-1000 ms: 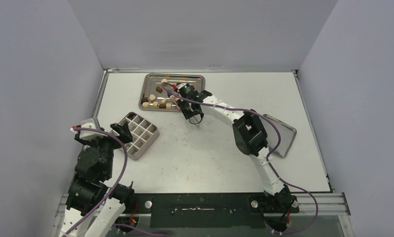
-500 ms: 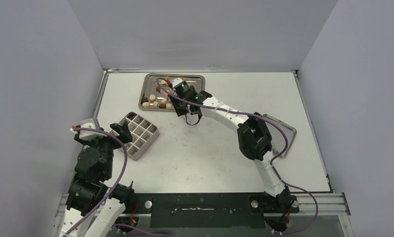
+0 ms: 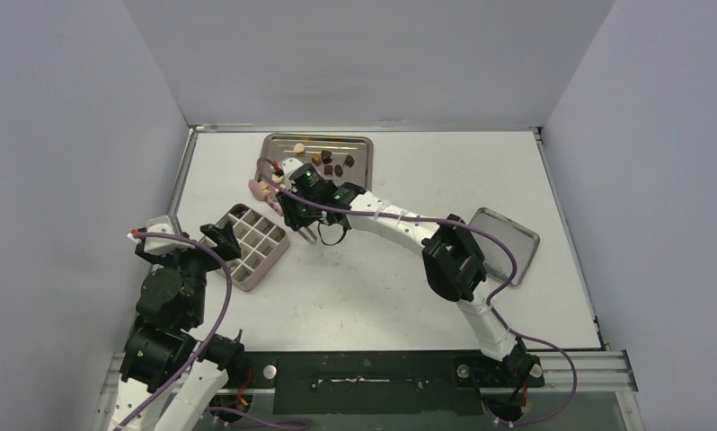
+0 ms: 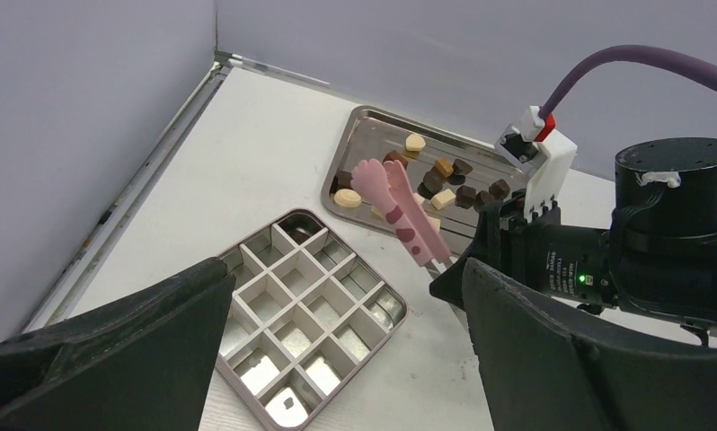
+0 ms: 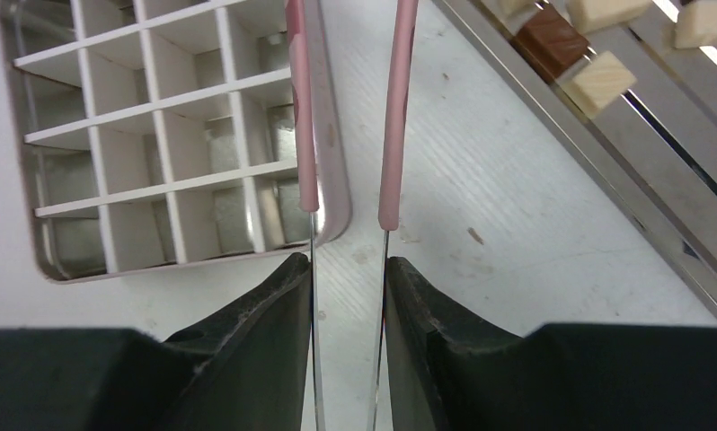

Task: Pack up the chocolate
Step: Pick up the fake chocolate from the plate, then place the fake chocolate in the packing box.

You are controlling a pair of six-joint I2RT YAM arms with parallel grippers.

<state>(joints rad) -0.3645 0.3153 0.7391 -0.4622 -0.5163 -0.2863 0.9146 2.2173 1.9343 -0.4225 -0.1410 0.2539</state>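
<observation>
**Tongs poised between tray and tin, nothing packed yet**

White counter (image 3: 382,269), grey walls on three sides. At 12 o'clock lies a shallow rectangular steel tray (image 4: 373,139) holding all the chocolate (image 4: 443,167) in sight: small dark brown, mid brown and cream chunks, scattered loose. At 9 o'clock sits a square metal tin divided into a grid of cells (image 3: 254,241). Its cells look bare, apart from a small dark mark in the far corner cell that could be a chunk or a reflection; I cannot tell which. A flat metal lid (image 3: 508,235) lies apart at 3 o'clock.

The right gripper (image 5: 348,269) has its jaws part-closed on the handle end of a pair of pink paw-tipped tongs (image 4: 400,211). The tips reach toward 10 o'clock, over the tray's 7 o'clock corner, just beside the tin. They look apart, but whether a chunk sits between them is too small to tell. The left gripper (image 4: 346,278) hangs over the tin's near side, jaws spread wide and holding nothing.

This looks like the first transfer from tray to tin. If a piece is pinched, the next move calls for a short swing toward 8 o'clock, centring the tips over one cell, then easing the squeeze. If not, the tips must return to the tray and straddle a single chunk.
</observation>
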